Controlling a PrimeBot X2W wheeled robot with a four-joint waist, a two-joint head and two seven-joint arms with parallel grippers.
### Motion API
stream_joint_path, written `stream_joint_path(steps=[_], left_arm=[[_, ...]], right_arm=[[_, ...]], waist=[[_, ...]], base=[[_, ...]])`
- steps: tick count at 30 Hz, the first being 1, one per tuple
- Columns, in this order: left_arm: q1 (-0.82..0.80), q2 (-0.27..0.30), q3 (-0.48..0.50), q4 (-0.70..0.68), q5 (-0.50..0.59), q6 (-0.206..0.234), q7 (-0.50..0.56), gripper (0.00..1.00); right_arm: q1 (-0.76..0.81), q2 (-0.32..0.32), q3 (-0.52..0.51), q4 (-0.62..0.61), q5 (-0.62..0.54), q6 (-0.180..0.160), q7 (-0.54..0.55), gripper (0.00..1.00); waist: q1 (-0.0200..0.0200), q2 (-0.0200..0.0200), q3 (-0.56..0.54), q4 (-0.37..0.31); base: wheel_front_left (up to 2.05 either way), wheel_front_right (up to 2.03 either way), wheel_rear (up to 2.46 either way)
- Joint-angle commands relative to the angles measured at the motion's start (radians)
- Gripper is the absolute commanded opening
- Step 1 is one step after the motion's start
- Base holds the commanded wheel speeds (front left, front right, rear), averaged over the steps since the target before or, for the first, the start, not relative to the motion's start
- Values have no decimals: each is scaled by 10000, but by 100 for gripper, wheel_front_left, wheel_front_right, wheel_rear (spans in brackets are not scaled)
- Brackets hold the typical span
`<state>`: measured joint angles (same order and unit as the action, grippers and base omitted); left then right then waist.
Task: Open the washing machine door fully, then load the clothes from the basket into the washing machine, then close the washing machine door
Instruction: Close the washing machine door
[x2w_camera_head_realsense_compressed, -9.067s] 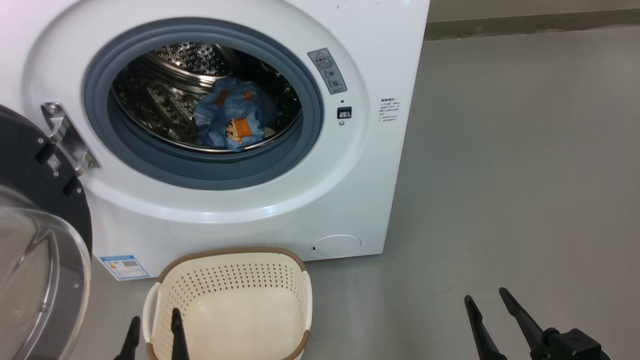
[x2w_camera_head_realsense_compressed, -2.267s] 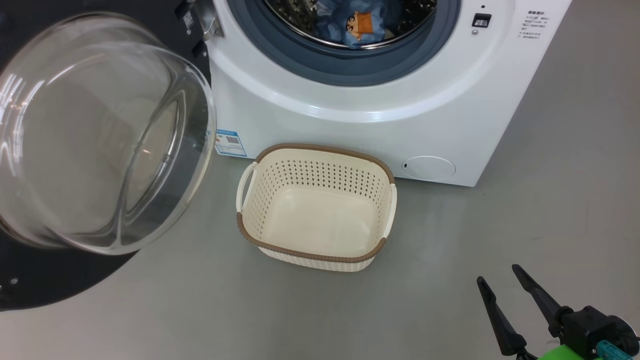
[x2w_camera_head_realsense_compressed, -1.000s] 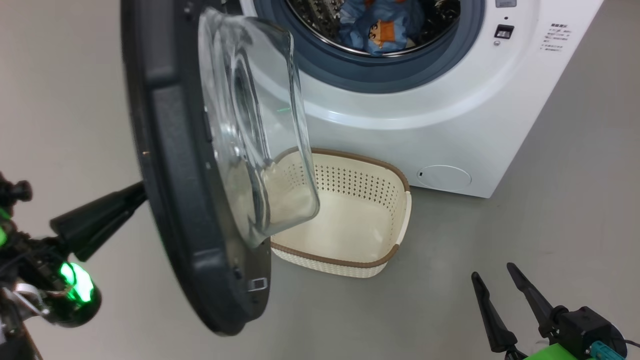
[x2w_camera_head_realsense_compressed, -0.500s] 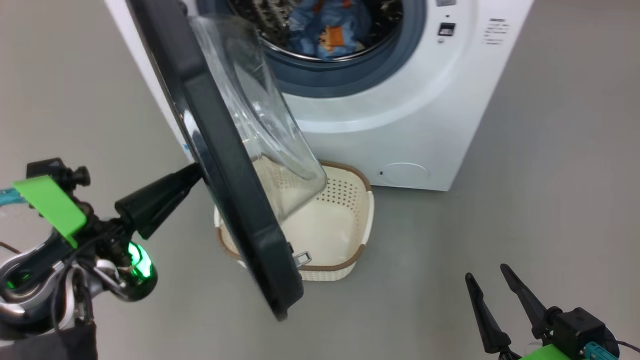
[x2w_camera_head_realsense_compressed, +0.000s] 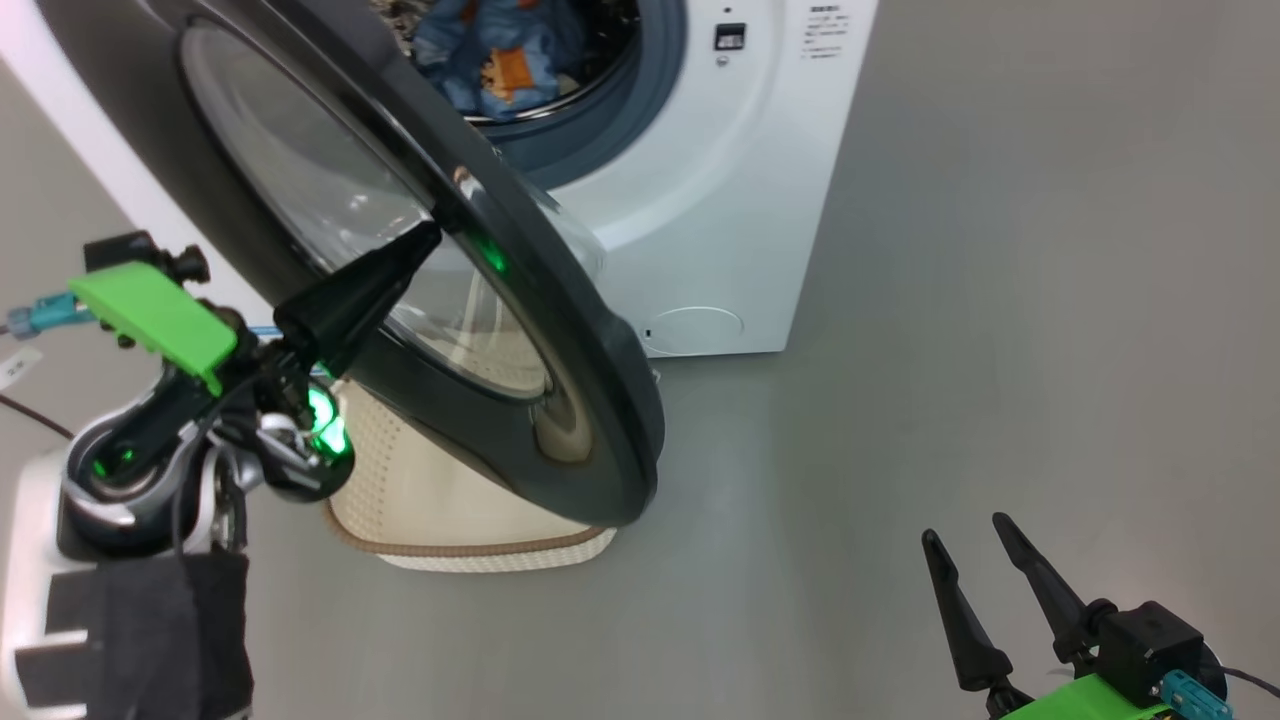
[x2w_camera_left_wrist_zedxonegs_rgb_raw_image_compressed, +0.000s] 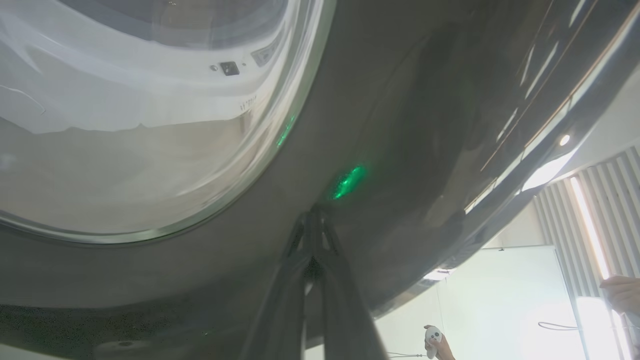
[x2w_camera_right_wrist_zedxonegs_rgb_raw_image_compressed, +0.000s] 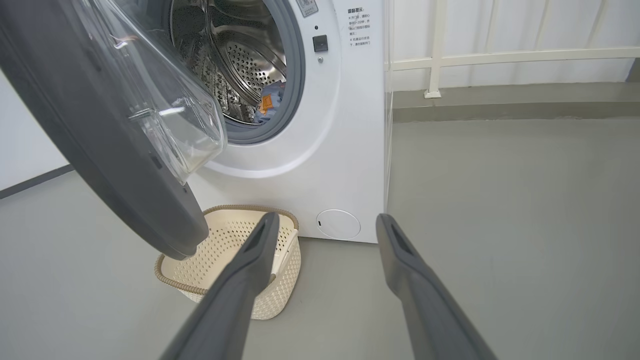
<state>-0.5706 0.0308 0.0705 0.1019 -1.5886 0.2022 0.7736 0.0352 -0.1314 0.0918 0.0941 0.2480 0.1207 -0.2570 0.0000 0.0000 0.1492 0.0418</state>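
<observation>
**Operator:** Where does my left pincer stand?

**Spotter:** Your left pincer (x2w_camera_head_realsense_compressed: 425, 240) has its two long dark fingers pressed together with nothing between them. Their tips touch the outer face of the large round glossy black washing machine door (x2w_camera_head_realsense_compressed: 560, 330), on the black band just beside the clear domed glass window (x2w_camera_head_realsense_compressed: 330, 200). A green glow sits on the gloss close to the tips.

**Operator:** And the door itself?

**Spotter:** It hangs partway swung, tilted across your head view, in front of the left part of the opening of the big white boxy washing machine (x2w_camera_head_realsense_compressed: 720, 180). Your right wrist view shows the glass bowl jutting toward the steel perforated drum (x2w_camera_right_wrist_zedxonegs_rgb_raw_image_compressed: 245, 65), apart from the grey-blue rubber ring (x2w_camera_right_wrist_zedxonegs_rgb_raw_image_compressed: 295, 75).

**Operator:** The clothes?

**Spotter:** The soft light blue clothes with orange prints (x2w_camera_head_realsense_compressed: 490, 60) lie inside the drum, behind the ring. The small cream-white perforated plastic basket (x2w_camera_head_realsense_compressed: 480, 550) with its brown woven-look rim stands on the grey floor (x2w_camera_head_realsense_compressed: 950, 300) just in front of the machine, under the door's lower edge. From your head view the door covers much of it.

**Operator:** My right pincer?

**Spotter:** Your right pincer (x2w_camera_head_realsense_compressed: 965, 530) hovers low at your right, fingers spread wide, holding nothing, well apart from door and basket. Its fingers point toward the machine's small round white cap (x2w_camera_right_wrist_zedxonegs_rgb_raw_image_compressed: 338, 223).

**Operator:** Anyone nearby?

**Spotter:** A person's hand (x2w_camera_left_wrist_zedxonegs_rgb_raw_image_compressed: 434, 340) holding a small white controller shows beyond the door's edge in your left wrist view.
</observation>
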Motion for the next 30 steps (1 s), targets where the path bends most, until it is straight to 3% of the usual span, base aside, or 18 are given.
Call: stream_joint_path(steps=[1,16,21,28,29,30], left_arm=[[-570,195,115,25,30,-216,-141,0],[-1751,296,-351,2564,556,-1460,-1046,0],[-1515,610,-431,2562,963,-1648,-1201,0],[-399,1185,-599,1557,2006,-1778,-1802,0],[-213,1257,-616,1377,2195,-1800,-1951,9],[-21,1365,-641,1206,2467,-1805,-2154,29]], right_arm=[[-373,-43,281,-203,14,100,-48,100],[-473,54,308,-142,47,100,-48,100],[-399,90,248,-154,30,100,-48,100],[-188,137,53,-192,-6,100,-48,100],[-171,133,31,-200,-13,100,-48,100],[-158,127,23,-211,-21,100,-48,100]], waist=[[0,0,133,-352],[0,0,92,-918],[0,0,28,-915],[0,0,-132,-637],[0,0,-161,-597],[0,0,-181,-563]], base=[[0,0,0],[0,0,0],[0,0,0],[0,0,0],[0,0,0],[0,0,0]])
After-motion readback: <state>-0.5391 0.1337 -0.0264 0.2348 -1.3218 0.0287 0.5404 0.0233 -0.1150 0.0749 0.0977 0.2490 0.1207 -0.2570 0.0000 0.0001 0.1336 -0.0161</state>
